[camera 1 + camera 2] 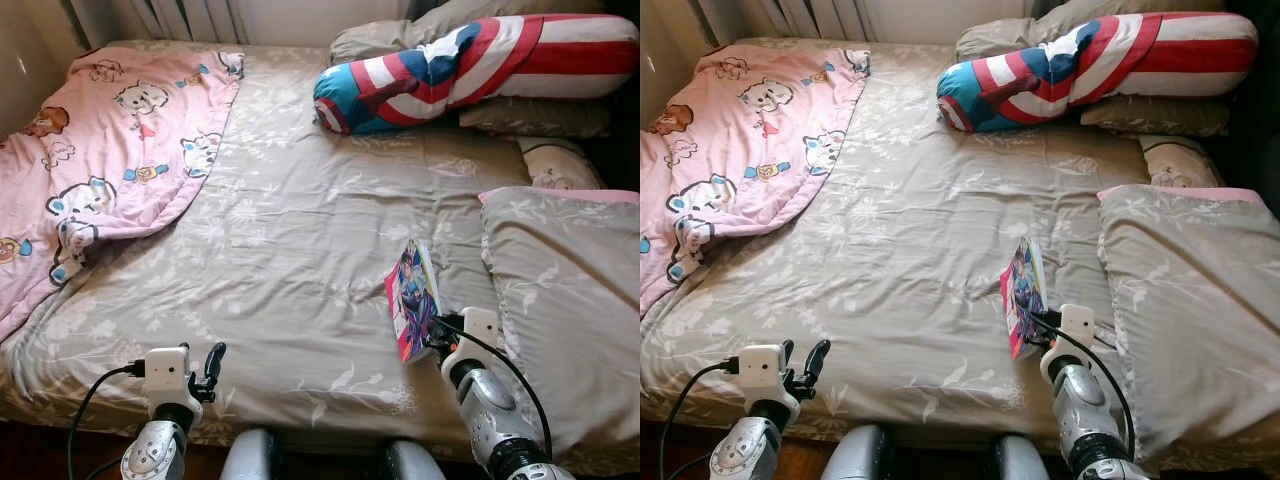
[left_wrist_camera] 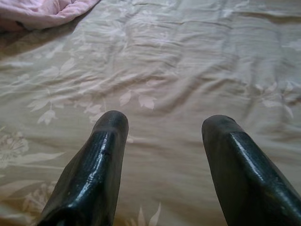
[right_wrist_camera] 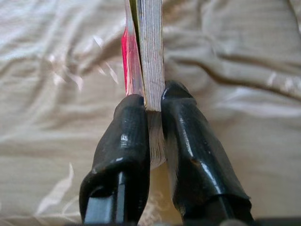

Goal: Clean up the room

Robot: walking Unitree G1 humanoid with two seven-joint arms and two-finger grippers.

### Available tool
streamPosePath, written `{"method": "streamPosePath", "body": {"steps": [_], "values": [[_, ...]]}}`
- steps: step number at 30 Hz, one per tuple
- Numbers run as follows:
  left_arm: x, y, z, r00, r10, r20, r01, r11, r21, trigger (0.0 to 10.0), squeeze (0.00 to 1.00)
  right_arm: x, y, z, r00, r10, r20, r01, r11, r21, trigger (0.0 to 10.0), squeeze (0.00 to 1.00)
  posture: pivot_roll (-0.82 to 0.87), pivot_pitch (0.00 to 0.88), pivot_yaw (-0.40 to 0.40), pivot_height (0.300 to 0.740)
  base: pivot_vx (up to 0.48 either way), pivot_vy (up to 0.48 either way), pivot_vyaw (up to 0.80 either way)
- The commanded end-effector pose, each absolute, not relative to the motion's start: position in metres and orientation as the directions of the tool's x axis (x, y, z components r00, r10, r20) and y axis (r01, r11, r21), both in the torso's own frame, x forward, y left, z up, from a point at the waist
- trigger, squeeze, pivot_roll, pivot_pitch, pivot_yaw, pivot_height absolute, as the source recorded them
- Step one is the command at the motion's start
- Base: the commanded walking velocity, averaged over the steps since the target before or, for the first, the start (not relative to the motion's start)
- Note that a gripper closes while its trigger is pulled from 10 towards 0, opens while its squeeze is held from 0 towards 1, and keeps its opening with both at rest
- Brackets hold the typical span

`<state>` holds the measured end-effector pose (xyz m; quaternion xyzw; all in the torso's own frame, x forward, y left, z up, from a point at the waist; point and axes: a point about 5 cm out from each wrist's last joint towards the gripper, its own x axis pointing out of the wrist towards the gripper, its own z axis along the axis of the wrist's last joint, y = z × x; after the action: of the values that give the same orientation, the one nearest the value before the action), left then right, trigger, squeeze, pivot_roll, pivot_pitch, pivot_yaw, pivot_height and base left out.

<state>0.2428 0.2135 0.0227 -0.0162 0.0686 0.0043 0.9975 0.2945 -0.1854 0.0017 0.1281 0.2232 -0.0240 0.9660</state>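
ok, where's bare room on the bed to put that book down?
Widest free patch: sheet between pink quilt and grey duvet. Also the strip ahead of the left hand. Crowded at the head: striped bolster, pillows.

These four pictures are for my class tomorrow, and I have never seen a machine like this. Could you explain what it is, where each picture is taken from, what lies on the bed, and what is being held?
This is a humanoid robot with two silver arms, each ending in a gripper of two black fingers. The two wide pictures come from cameras in its head, looking down at a bed with a grey leaf-patterned sheet. The two close pictures come from cameras on its wrists, looking along the fingers.

On the bed lie a pink cartoon quilt, a long red, white and blue striped cushion and grey pillows.

The right gripper is shut on the edge of a colourful book, held on edge above the sheet. The left gripper is open over the sheet, holding nothing.
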Motion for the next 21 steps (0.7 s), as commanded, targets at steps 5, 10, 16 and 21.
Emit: {"method": "streamPosePath", "body": {"steps": [5, 10, 16, 21], "values": [[0.236, 0.217, 0.019, 0.985, -0.013, -0.171, 0.011, 1.0, -0.009, 10.0, 0.0, 0.281, -0.201, -0.011, 0.861, -0.094, -0.499, 0.23, 0.949, 0.217, 10.0, 0.0, 0.05, 0.229, 0.056, 0.663, 0.0, 0.0, 0.0], [0.235, 0.218, 0.02, 0.984, -0.022, -0.175, 0.022, 1.0, -0.002, 10.0, 0.0, 0.274, -0.21, -0.018, 0.827, -0.136, -0.546, 0.295, 0.931, 0.214, 10.0, 0.0, 0.07, 0.239, 0.072, 0.663, 0.0, 0.0, 0.0], [0.232, 0.221, 0.021, 0.983, -0.028, -0.182, 0.03, 1.0, 0.007, 10.0, 0.0, 0.274, -0.21, -0.018, 0.819, -0.141, -0.556, 0.295, 0.935, 0.197, 10.0, 0.0, 0.08, 0.264, 0.088, 0.663, 0.0, 0.0, 0.0], [0.226, 0.221, 0.022, 0.981, -0.043, -0.192, 0.046, 0.999, 0.011, 10.0, 0.0, 0.27, -0.211, -0.022, 0.802, -0.148, -0.579, 0.291, 0.943, 0.161, 10.0, 0.0, 0.1, 0.281, 0.102, 0.663, 0.0, 0.0, 0.0]]}}
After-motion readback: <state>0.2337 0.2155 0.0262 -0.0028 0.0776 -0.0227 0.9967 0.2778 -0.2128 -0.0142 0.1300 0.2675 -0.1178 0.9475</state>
